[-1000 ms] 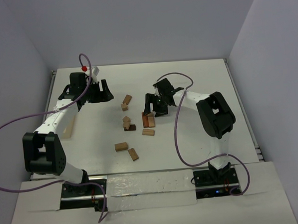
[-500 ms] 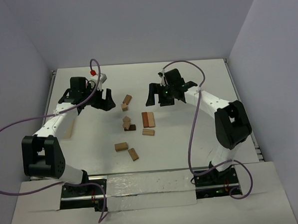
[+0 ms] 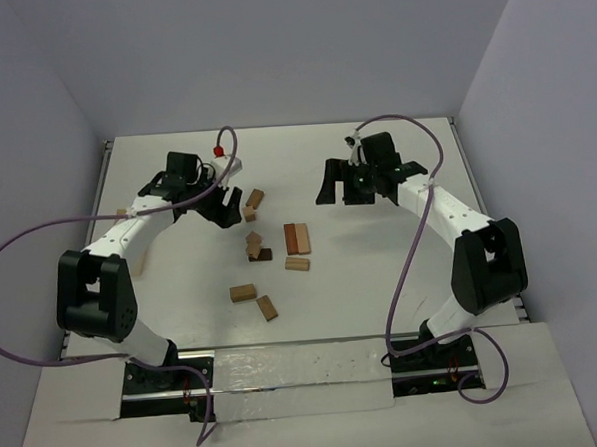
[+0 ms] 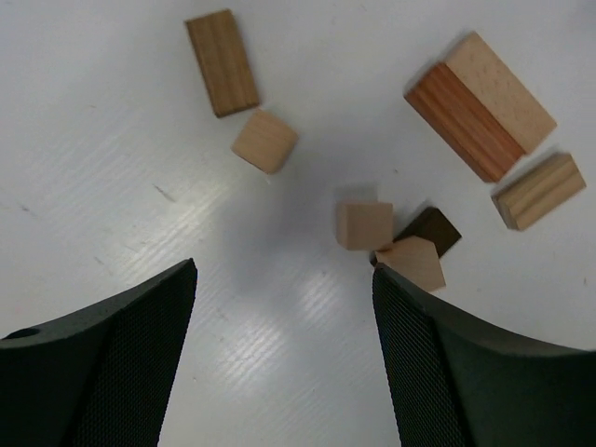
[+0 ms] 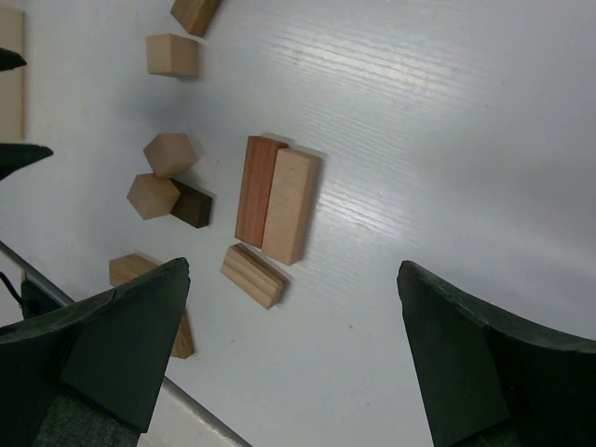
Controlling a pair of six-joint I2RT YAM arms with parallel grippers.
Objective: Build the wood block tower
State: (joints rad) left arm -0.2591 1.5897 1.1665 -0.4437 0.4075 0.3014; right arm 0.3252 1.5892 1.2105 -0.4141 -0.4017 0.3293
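Both arms reach over the white worktop (image 3: 352, 291), one on each side of the scattered wood blocks (image 3: 296, 239). The left pincer (image 3: 222, 202) hangs above the surface with its jaws spread wide and nothing between them. It is just beside a brown block (image 3: 254, 199) and a small tan cube (image 3: 249, 214), which lie close together. The right pincer (image 3: 337, 189) is also spread wide and empty, on the far side of the blocks from the arm bases.

In the right wrist view, a reddish-brown brick (image 5: 258, 191) and a tan brick (image 5: 291, 207) lie flat side by side with their long faces touching. A grooved tan block (image 5: 253, 276) lies just beside their near ends. To their left sits a dark brown block (image 5: 193, 206) with two tan cubes (image 5: 154, 196) tilted against it. Whether either cube rests on top of it cannot be told. This small cluster is the only place where pieces crowd onto one another; the other blocks lie on the surface.

Two more tan blocks (image 3: 243, 292) lie near each other closer to the arm bases, well apart from both pincers. A pale wooden box (image 3: 137, 257) sits at the left side, partly under the left arm.
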